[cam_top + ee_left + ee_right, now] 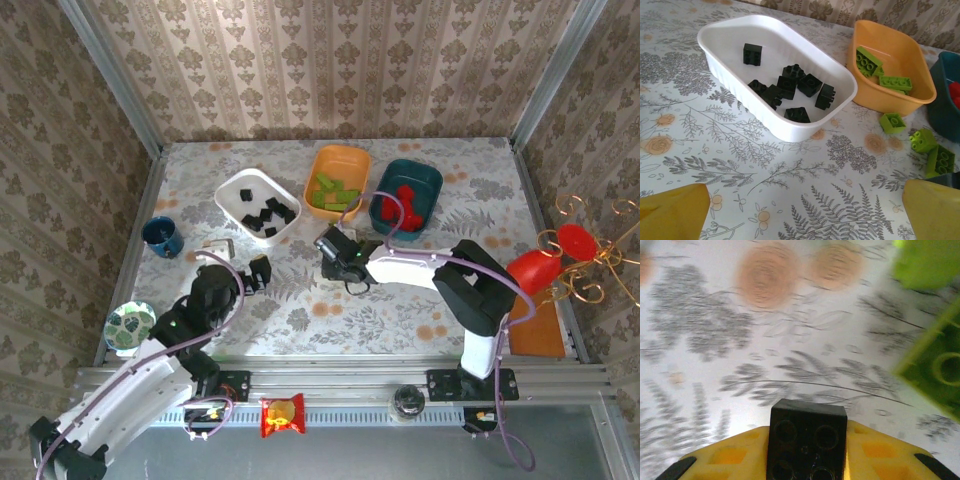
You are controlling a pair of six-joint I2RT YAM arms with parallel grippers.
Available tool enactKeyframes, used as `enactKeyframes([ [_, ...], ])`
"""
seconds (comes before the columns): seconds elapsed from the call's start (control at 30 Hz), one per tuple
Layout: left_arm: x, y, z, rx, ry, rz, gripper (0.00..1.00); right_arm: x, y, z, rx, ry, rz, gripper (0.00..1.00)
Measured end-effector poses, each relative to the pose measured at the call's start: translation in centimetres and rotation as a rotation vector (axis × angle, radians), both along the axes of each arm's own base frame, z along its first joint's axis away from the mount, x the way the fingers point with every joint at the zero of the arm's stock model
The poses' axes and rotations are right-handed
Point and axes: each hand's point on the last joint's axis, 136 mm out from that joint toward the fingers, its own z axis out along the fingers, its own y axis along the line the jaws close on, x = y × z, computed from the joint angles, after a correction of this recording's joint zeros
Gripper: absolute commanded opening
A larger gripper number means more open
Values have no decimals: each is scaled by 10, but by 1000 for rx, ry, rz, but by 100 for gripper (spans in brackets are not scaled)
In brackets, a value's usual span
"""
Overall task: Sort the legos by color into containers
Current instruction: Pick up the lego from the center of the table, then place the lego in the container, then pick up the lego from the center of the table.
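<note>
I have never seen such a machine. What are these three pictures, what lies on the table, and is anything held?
Two robot arms stand at the near edge of a flowered table. One picture looks down from above; the other two come from cameras on the wrists. On the table are a white plastic tray with black bricks, an orange plastic tray with lime green bricks and a teal plastic tray with red bricks. A few lime green bricks lie loose beside the orange tray. The left gripper is open and empty. The right gripper has a black brick between its yellow fingers.
</note>
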Motion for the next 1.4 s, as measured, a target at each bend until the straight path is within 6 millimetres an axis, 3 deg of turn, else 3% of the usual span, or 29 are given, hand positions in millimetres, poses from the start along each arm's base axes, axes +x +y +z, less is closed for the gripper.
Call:
enactKeyframes([
  [0.13,0,3,0,3,-3,10,100,21,50,55,112,-84,164,36],
  [0.27,-1,3,-2,6,0,10,100,63,110,127,241,-234,285,37],
  [0.33,-1,3,-3,8,3,9,100,81,134,144,279,-276,320,37],
  [0.4,-1,3,-3,9,4,10,100,101,152,145,297,-295,339,37],
  [0.47,-1,3,-4,10,5,10,100,118,159,134,288,-287,338,38],
  [0.5,-1,3,-4,11,6,10,100,126,162,125,280,-278,335,43],
  [0.57,-2,3,-4,12,8,9,100,140,165,109,267,-257,330,66],
  [0.63,-2,3,-5,11,10,5,100,148,168,95,253,-239,330,72],
  [0.73,-2,1,-5,7,15,-5,100,152,161,86,228,-219,329,74],
  [0.87,-2,0,-9,11,29,-11,100,140,146,94,215,-218,322,74],
  [1.03,0,-6,-15,18,54,-29,100,100,96,116,166,-220,269,74],
  [1.17,3,-10,-20,22,74,-41,100,66,43,126,134,-229,169,75],
  [1.27,4,-14,-22,20,81,-51,100,42,-2,108,94,-199,56,77],
  [1.4,7,-19,-23,10,84,-62,100,22,-58,61,18,-109,-111,78],
])
